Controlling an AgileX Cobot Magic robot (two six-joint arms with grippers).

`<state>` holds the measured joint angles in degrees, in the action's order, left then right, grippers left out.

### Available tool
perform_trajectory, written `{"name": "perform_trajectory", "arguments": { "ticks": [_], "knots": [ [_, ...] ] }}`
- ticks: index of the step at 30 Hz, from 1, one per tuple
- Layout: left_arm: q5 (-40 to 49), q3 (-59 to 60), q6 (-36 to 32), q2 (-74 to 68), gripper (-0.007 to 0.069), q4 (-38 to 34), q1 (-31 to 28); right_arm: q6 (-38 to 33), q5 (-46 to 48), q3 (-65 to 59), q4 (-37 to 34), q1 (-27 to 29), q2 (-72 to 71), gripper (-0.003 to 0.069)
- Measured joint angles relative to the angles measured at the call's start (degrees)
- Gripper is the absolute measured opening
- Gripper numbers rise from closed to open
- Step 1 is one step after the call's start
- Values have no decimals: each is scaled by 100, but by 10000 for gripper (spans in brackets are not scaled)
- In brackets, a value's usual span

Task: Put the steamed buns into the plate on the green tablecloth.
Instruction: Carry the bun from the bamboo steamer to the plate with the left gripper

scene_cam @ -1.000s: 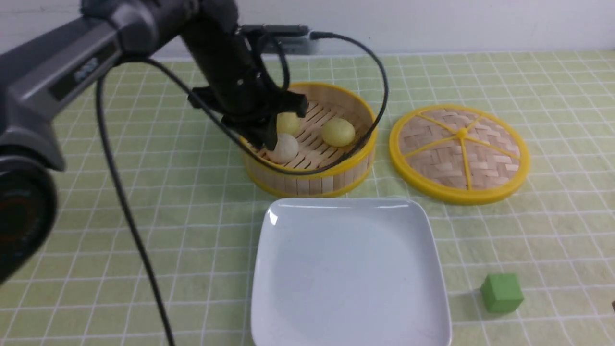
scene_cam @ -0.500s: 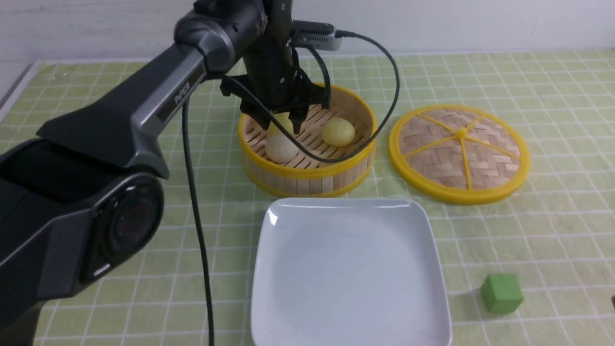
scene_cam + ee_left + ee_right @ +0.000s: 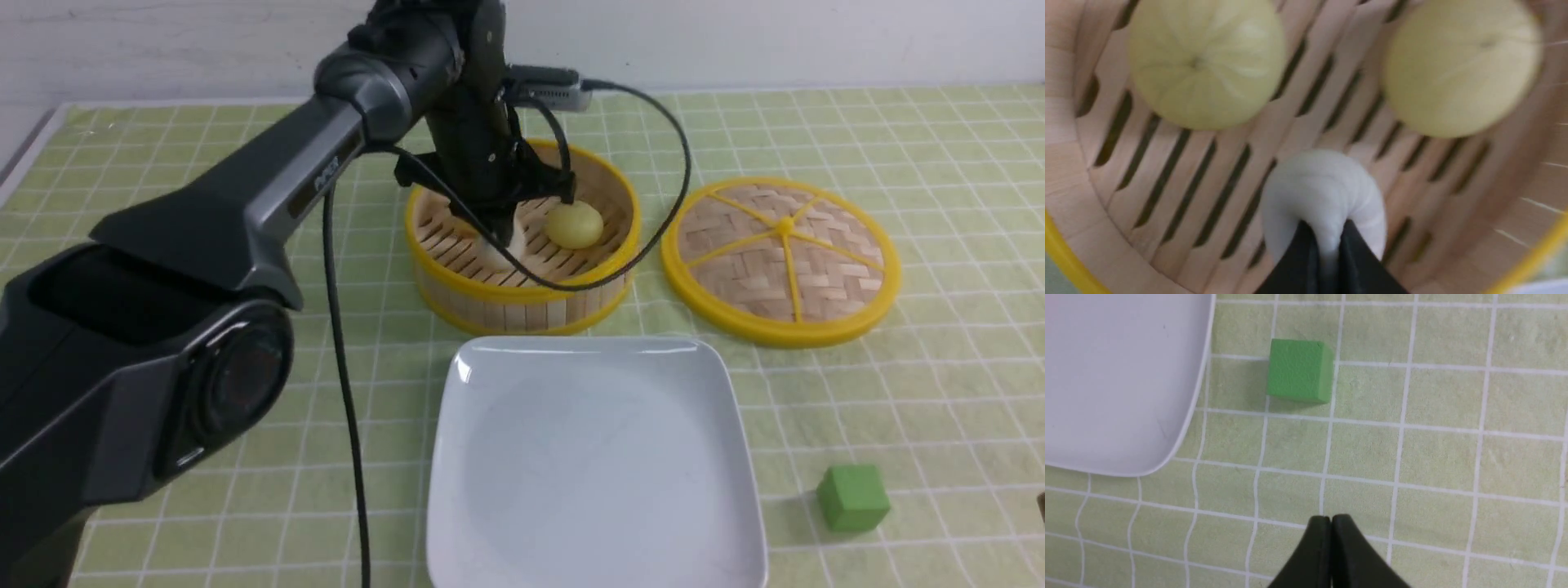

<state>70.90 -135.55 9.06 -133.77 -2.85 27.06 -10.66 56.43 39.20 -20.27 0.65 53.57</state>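
Observation:
Three steamed buns lie in a round bamboo steamer. My left gripper is down inside it, shut on the off-white bun, pinching its soft dough between the black fingertips. Two pale yellow buns rest on the slats beyond it. From the front I see my left gripper covering most of the white bun, with one yellow bun beside it. The white square plate lies on the green tablecloth, nearer than the steamer. My right gripper is shut on nothing above the cloth.
The steamer's woven lid with a yellow rim lies flat to the right of the steamer. A green cube stands right of the plate. My left arm's cable hangs over the steamer's rim.
My left gripper stood open over the buns half a second ago; it has dropped lower and shut on the white bun. The right gripper has not moved.

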Motion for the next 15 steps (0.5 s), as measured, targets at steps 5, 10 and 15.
{"name": "perform_trajectory", "arguments": {
  "ticks": [5, 10, 15],
  "knots": [
    [-13, 348, -87, 1384, 26, -449, 69, 0, -7, 0, 0, 0, 0, 20],
    [-1, 2235, -87, 2572, 28, -778, 266, 0, -7, 0, 0, 0, 0, 25],
    [-302, 4166, 30, 2462, 72, -717, 749, 0, -7, 0, 0, 0, 0, 28]
  ]
}}
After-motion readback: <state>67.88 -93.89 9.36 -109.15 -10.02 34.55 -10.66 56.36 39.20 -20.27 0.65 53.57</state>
